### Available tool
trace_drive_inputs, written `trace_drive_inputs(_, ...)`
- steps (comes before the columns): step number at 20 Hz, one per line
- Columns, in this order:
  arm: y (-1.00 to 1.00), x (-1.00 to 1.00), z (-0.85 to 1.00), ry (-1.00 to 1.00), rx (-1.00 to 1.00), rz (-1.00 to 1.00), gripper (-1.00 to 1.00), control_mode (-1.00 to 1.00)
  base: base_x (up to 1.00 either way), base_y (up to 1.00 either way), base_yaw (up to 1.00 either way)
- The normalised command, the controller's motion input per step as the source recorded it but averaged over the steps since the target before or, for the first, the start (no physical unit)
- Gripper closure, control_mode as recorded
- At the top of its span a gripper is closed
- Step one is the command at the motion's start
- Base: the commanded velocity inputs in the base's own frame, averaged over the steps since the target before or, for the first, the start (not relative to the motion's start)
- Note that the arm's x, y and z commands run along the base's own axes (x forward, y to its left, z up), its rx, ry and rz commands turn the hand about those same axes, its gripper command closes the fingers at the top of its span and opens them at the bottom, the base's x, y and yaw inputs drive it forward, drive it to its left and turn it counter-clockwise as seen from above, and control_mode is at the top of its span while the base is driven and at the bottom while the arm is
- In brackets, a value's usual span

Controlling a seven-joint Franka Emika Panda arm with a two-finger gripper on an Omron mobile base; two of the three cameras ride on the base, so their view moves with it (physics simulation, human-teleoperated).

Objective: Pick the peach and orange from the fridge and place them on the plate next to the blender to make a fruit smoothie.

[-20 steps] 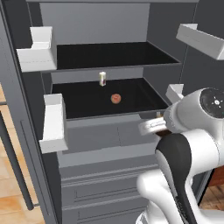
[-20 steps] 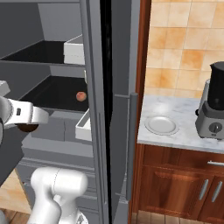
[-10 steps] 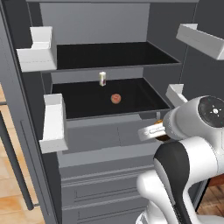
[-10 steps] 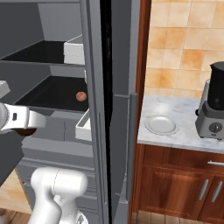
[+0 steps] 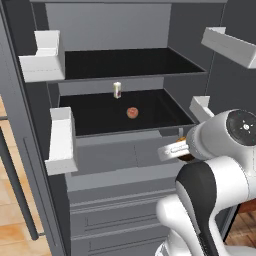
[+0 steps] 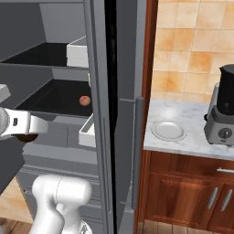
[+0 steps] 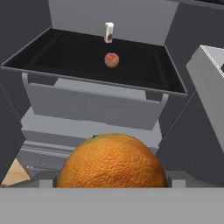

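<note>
Right now the gripper (image 5: 183, 148) hangs just outside the open fridge (image 5: 130, 35), in front of the grey drawer face below the lower black shelf (image 5: 100, 117). The orange (image 7: 112, 162) sits clamped between the jaws, close against the hand camera, where its pitted skin and a tiny green stem mark (at its top left) are plain. From the left base view only a dark orange sliver of it peeks out beside the white wrist; from the right base view it is a dark lump under the white forearm, at the picture's left edge.

The peach (image 5: 132, 112) rests on the lower shelf, near the middle, well apart from the gripper. Behind it, nearer the back wall, stands a small cream bottle (image 5: 117, 90), upright. White door bins (image 5: 60, 140) hang on both opened doors.

To the right of the fridge, past a wooden side panel, a marble counter (image 6: 192, 141) carries the plate (image 6: 169, 130), which is white and round. The blender (image 6: 222, 112) stands just beside the plate on its right, black jar on a grey base with a round knob. Wooden cabinets (image 6: 192, 192) lie under the counter.
</note>
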Motion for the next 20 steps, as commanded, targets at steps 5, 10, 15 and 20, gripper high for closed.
trace_drive_inputs(5, 0.0, -0.06, 0.0, 0.01, 0.0, 0.0, 1.0, -1.0, 0.0, 0.0, 0.0)
trace_drive_inputs(10, 0.0, -0.11, -0.01, 0.02, 0.0, 0.0, 1.0, -1.0, 0.0, 0.0, 0.0)
trace_drive_inputs(15, 0.0, -0.04, 0.0, 0.0, 0.0, 0.0, 1.0, 1.0, -0.06, 0.0, 0.0)
trace_drive_inputs(20, 0.0, 0.0, 0.0, 0.0, 0.0, 0.0, 1.0, 1.0, -0.44, -0.11, 0.0)
